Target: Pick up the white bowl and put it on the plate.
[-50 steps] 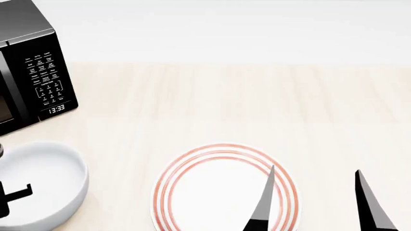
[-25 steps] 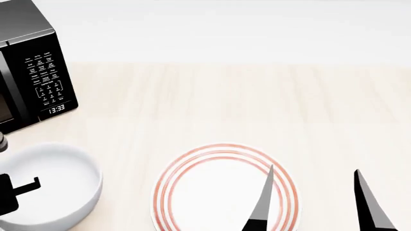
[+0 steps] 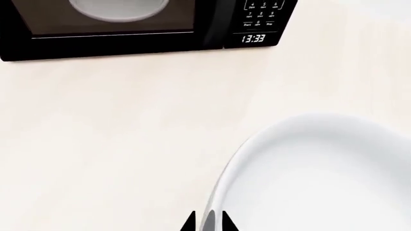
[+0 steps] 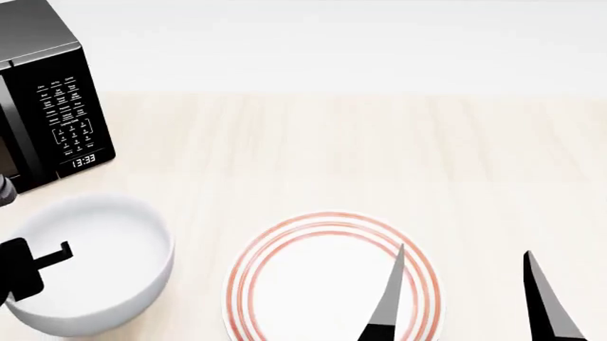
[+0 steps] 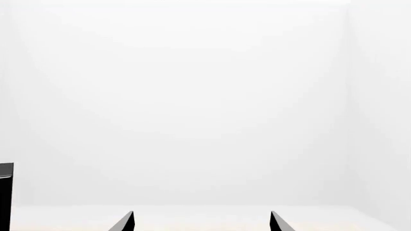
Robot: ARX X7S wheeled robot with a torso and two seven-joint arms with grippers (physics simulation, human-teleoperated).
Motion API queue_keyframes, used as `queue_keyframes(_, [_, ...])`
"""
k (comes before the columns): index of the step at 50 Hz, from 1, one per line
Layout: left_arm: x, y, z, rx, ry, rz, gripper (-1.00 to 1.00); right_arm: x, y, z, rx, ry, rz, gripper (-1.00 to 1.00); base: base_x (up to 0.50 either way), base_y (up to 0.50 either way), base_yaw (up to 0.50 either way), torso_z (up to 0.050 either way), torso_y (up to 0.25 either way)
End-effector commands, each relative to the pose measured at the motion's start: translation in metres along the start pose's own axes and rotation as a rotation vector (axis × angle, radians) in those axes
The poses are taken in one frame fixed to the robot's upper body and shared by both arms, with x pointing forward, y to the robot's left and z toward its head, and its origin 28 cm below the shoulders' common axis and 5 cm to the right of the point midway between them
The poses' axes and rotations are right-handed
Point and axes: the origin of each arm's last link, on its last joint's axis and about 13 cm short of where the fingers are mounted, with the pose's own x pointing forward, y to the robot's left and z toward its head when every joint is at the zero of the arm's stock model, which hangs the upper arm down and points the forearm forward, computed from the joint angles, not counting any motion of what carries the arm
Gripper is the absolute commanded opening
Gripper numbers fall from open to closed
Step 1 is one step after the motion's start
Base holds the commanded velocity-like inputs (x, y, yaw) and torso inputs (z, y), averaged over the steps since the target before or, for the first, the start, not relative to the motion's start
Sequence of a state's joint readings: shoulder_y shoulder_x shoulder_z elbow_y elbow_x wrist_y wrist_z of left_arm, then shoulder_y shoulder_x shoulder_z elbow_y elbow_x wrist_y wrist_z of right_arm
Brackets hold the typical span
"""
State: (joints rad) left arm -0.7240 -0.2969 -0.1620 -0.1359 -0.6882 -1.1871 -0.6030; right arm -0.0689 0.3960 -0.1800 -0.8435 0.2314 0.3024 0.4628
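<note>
The white bowl (image 4: 95, 266) is at the lower left of the head view, held off the table by its left rim. My left gripper (image 4: 24, 273) is shut on that rim; in the left wrist view (image 3: 207, 225) the bowl's edge (image 3: 321, 178) sits between the two black fingertips. The red-ringed plate (image 4: 303, 284) lies on the table to the right of the bowl, apart from it. My right gripper (image 4: 465, 284) is open and empty, its left finger over the plate's right side. In the right wrist view the gripper (image 5: 200, 222) faces a blank white wall.
A black microwave (image 4: 47, 121) stands at the far left, and it shows in the left wrist view (image 3: 128, 29) with a pale dish behind its door. The light wood table (image 4: 379, 156) runs back to a white wall.
My left gripper has carried the bowl to the right and a little up, closer to the plate. The right gripper and the plate have not moved.
</note>
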Motion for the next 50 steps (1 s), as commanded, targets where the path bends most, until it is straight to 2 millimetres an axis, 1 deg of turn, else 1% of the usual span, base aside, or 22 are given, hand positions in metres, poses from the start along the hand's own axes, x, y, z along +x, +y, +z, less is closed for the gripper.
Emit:
queue_keyframes(1, [-0.015, -0.010, 0.011, -0.047, -0.027, -0.125, -1.00, 0.002, -0.001, 0.001, 0.001, -0.015, -0.002, 1.00, 0.00, 0.00, 0.00, 0.000, 0.000])
queue_keyframes(10, [-0.020, -0.019, 0.013, -0.012, -0.042, -0.155, -1.00, 0.001, -0.004, 0.005, 0.001, -0.029, -0.010, 1.00, 0.00, 0.00, 0.00, 0.000, 0.001])
queue_keyframes(14, [-0.028, -0.025, 0.014, 0.013, -0.056, -0.183, -1.00, 0.000, -0.004, 0.007, 0.001, -0.033, -0.011, 1.00, 0.00, 0.00, 0.00, 0.000, 0.000])
queue_keyframes(25, [-0.037, -0.034, 0.015, 0.051, -0.080, -0.226, -1.00, -0.001, -0.005, 0.009, -0.001, -0.043, -0.016, 1.00, 0.00, 0.00, 0.00, 0.000, 0.000])
queue_keyframes(32, [-0.048, -0.042, 0.013, 0.089, -0.099, -0.270, -1.00, -0.001, -0.005, 0.011, -0.001, -0.046, -0.018, 1.00, 0.00, 0.00, 0.00, 0.000, 0.001])
queue_keyframes(38, [-0.054, -0.048, 0.009, 0.124, -0.116, -0.312, -1.00, -0.001, -0.005, 0.012, -0.001, -0.050, -0.018, 1.00, 0.00, 0.00, 0.00, 0.000, 0.000])
queue_keyframes(50, [-0.056, -0.058, -0.006, 0.197, -0.140, -0.404, -1.00, -0.001, -0.005, 0.012, 0.000, -0.051, -0.018, 1.00, 0.00, 0.00, 0.00, 0.000, 0.001])
